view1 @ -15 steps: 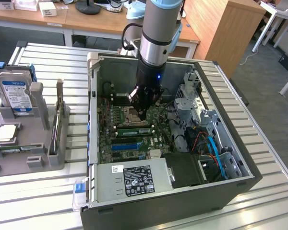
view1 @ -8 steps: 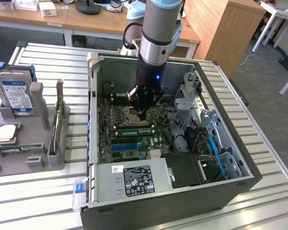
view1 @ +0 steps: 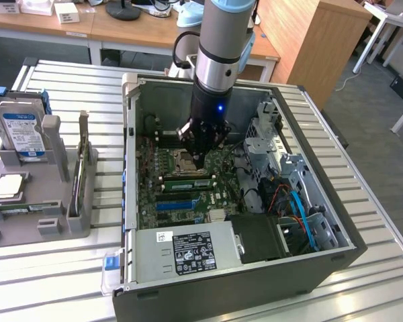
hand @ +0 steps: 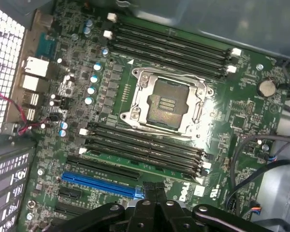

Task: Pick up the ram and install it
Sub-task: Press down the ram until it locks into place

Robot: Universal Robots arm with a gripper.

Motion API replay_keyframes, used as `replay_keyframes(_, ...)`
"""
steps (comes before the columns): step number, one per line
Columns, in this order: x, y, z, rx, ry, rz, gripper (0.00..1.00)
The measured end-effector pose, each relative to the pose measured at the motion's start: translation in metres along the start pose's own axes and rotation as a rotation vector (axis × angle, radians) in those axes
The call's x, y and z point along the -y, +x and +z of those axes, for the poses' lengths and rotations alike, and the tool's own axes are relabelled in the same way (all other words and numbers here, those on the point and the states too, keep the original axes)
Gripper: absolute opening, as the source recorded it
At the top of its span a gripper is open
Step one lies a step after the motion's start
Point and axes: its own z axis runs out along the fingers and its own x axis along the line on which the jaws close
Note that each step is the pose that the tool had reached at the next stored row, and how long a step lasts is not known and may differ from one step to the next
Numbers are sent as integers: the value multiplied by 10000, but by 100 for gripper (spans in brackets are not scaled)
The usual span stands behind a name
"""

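Observation:
The ram (view1: 185, 182) is a long green stick lying in a memory slot of the motherboard (view1: 218, 191), just beside the CPU socket (view1: 188, 159). In the wrist view the ram (hand: 140, 163) shows as a thin green strip among the black slots below the empty socket (hand: 166, 104). My gripper (view1: 200, 161) reaches down into the open computer case (view1: 131, 134), directly above the socket and the ram. Its fingers (hand: 146, 191) are shut together with nothing between them. Whether they touch the ram, I cannot tell.
A grey fixture (view1: 57, 225) at the exterior view's left holds a hard drive with a blue-white label (view1: 23, 131) and a square silver CPU chip (view1: 10, 186). Inside the case are a power supply (view1: 188, 249), drive cages (view1: 262, 137) and blue cables (view1: 299, 208).

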Motion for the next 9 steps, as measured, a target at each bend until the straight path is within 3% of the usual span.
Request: replay_keyframes(9,0,0,4,-25,17,1294,11)
